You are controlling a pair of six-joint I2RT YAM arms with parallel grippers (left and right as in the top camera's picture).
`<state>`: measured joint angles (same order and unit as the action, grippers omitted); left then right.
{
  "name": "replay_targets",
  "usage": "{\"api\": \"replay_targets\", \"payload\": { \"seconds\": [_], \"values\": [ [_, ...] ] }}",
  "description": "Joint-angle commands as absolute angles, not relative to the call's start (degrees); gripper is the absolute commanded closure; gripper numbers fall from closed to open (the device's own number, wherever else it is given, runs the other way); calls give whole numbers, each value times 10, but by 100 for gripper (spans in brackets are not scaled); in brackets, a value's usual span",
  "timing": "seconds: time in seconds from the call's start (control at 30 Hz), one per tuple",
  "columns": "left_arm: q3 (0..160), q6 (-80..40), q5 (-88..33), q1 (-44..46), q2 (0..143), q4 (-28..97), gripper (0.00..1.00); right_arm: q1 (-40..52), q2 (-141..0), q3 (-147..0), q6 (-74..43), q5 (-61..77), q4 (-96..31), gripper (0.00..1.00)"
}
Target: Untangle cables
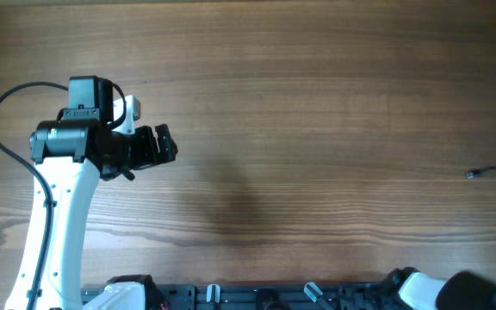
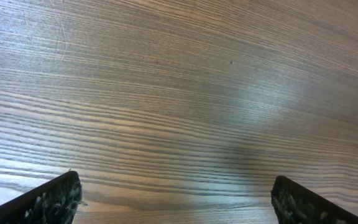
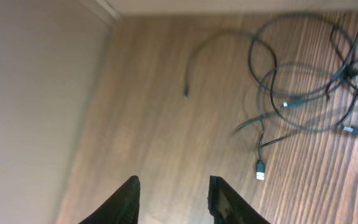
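Note:
The cables (image 3: pixel 309 84) lie as a loose tangle of thin dark loops on the wooden table, at the upper right of the right wrist view. One silvery plug end (image 3: pixel 260 172) lies nearest my right gripper (image 3: pixel 174 190). That gripper is open and empty, and hovers short of the tangle, to its left. In the overhead view only a plug end (image 1: pixel 471 174) and bits of wire show at the right edge. My left gripper (image 1: pixel 160 145) is at the far left, wide open and empty over bare wood (image 2: pixel 176 202), far from the cables.
The table's edge (image 3: pixel 98 81) runs close to the right gripper's left side, with a beige surface beyond it. The right arm's base (image 1: pixel 476 291) sits at the bottom right. A dark rail (image 1: pixel 257 297) lines the front edge.

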<state>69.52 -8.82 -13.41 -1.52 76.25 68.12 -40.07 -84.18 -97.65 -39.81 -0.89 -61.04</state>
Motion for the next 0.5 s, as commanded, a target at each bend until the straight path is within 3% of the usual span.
{"api": "replay_targets", "payload": {
  "seconds": [0.0,0.13,0.23,0.27,0.3,0.37,0.4,0.47],
  "values": [
    [692,-77,-139,-17,765,682,0,-401,-905,-971,-375,10,-613,93],
    [692,-77,-139,-17,765,682,0,-404,-941,-971,-362,10,-604,95],
    [692,-77,-139,-17,765,681,0,-404,-943,-971,-360,56,-603,35],
    [692,-77,-139,-17,765,681,0,-403,-943,-971,-360,84,-612,31],
    [692,-77,-139,-17,765,681,0,-402,-943,-971,-361,109,-630,32],
    [692,-77,-139,-17,765,681,0,-396,-943,-969,-360,109,-689,65],
    [692,-77,-139,-17,765,681,0,-391,-943,-959,-365,72,-720,88],
    [692,-77,-139,-17,765,681,0,-391,-943,-930,-419,-7,-750,90]
  ]
}}
